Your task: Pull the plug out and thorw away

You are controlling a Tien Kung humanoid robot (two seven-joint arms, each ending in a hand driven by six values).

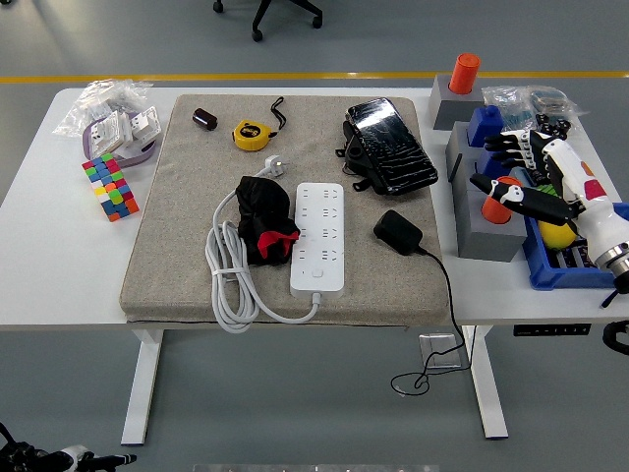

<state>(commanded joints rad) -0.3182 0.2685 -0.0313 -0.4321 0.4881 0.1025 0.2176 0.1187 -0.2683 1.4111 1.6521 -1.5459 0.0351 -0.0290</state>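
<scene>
Your white bench (59,275) carries a large grey mat (187,256), and on that mat the white power strip (318,236) lies lengthwise near the middle, its white cable (228,275) coiled to its left. No plug sits in its sockets. The black adapter plug (397,231) lies loose on the mat just right of the strip, apart from it, and its thin black cord (447,305) runs over the bench's near edge and hangs down.

Your right hand (536,182) hovers well to the right of that plug, over the grey blocks (486,231) and the blue tray (565,265) at the bench's right end. The plug lies to the left of the fingers (511,147) and nearer you, not touching them. The arm enters from the right edge, the white forearm angled up and left. The fingers are spread and relaxed, grasping nothing, with the thumb pointing left over an orange knob (495,209) on the block. Your left hand just shows at the bottom-left corner.

Smaller things: a black case (391,146), a black-and-red cloth (263,218), a colour cube (109,186), 1 yellow tape measure (251,134).
</scene>
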